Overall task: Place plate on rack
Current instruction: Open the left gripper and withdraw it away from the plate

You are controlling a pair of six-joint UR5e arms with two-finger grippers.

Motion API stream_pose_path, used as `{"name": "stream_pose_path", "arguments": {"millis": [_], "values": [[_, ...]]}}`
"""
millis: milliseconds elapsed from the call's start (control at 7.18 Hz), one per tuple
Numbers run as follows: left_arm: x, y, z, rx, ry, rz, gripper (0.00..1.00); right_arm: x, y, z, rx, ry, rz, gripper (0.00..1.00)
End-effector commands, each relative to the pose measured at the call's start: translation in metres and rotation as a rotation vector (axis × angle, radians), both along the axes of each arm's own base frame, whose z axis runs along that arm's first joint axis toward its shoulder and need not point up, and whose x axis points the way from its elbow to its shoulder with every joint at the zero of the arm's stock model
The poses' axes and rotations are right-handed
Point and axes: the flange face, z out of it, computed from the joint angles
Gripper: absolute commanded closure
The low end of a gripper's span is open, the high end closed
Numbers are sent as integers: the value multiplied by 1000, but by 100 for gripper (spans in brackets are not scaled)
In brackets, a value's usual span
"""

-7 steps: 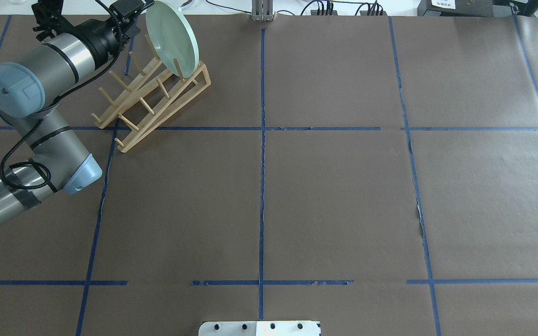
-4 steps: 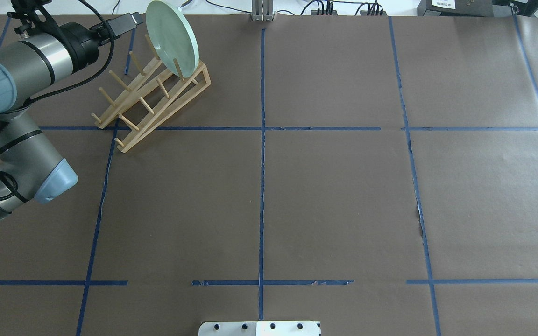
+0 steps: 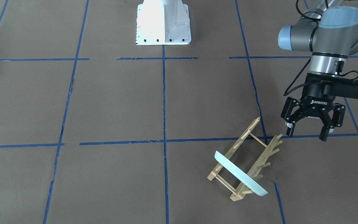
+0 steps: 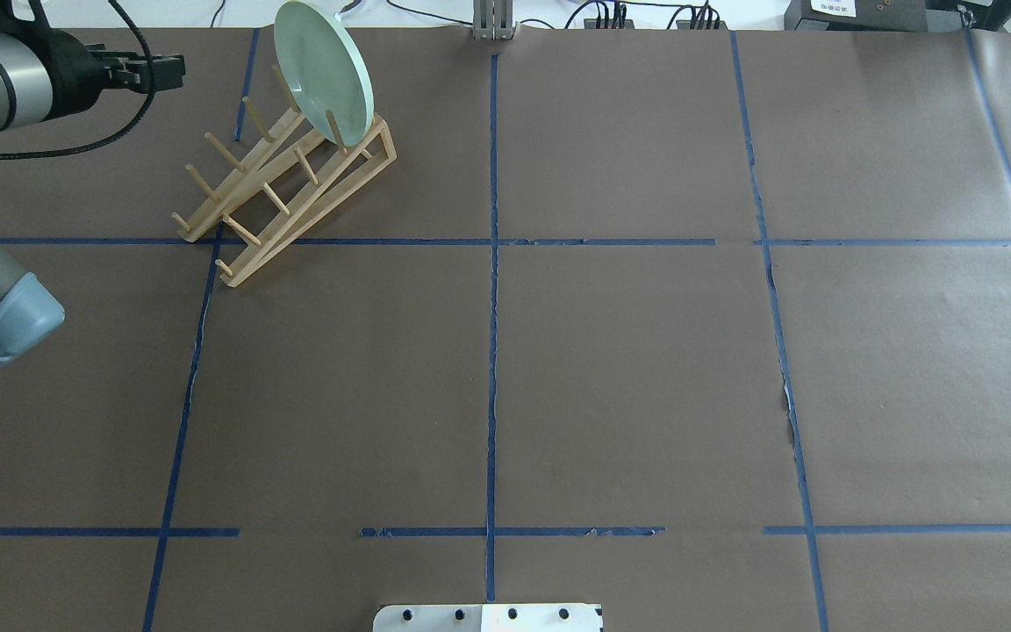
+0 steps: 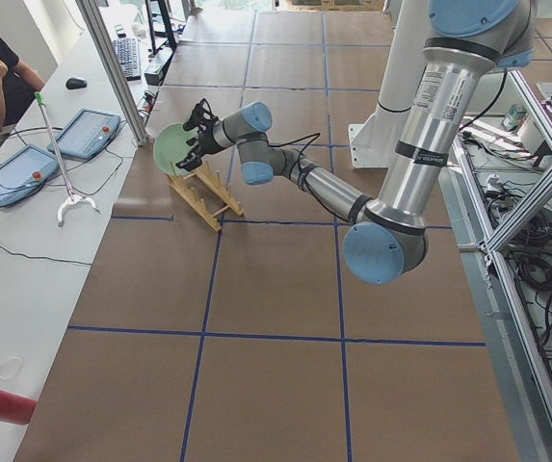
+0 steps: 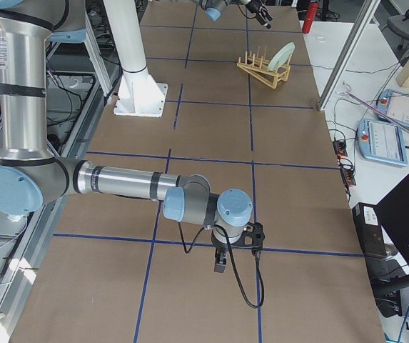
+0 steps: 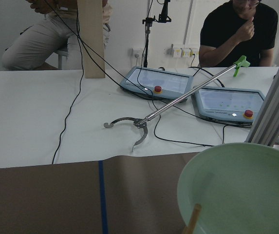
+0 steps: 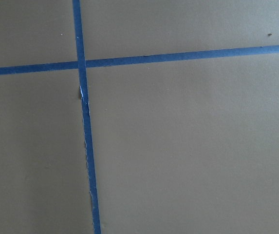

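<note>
Overhead exterior view: a wide table (image 4: 611, 369) covered in brown paper is marked into large squares by blue tape. The robot's left arm (image 3: 325, 34) reaches over the table's far left corner. The right arm (image 6: 118, 182) shows only in the right-side view, low over bare paper, well apart from everything else.

The wooden rack (image 4: 276, 198) sits at an angle near that far left corner. The pale green plate (image 4: 323, 70) stands on its edge at the rack's end farthest from the robot. It tilts back between the upright pegs, and one peg shows in front of its face.

The left gripper (image 3: 305, 135) hangs beside the rack with its fingers spread apart, holding nothing and not touching plate or rack. The right gripper's fingers are apart too.

The placing looks finished: the plate rests in the rack with no support from the gripper. Little seems left beyond drawing the left arm clear.
</note>
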Motion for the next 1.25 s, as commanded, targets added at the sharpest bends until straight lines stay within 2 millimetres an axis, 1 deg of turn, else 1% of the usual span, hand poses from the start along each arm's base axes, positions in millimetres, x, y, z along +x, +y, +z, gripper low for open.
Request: {"name": "stream_pose_path", "arguments": {"millis": [0,139,279,418,557,697,836,975,1115], "values": [[-66,-22,30,-41,-199,189,0,0,0,0,0,0,0,0],[-78,-27,43,-81,-281,234,0,0,0,-1,1,0,0,0],[-96,-30,53,-150,-286,242,0,0,0,-1,0,0,1,0],[-102,-14,86,-243,-205,340,0,0,0,0,0,0,0,0],[-128,-4,117,-316,-140,371,0,0,0,-1,1,0,0,0],[-165,-1,157,-313,-170,417,0,0,0,0,0,0,0,0],[-205,5,209,-354,-149,454,0,0,0,0,0,0,0,0],[-245,29,252,-422,-92,426,0,0,0,-1,1,0,0,0],[-254,62,292,-497,-77,418,0,0,0,0,0,0,0,0]]}}
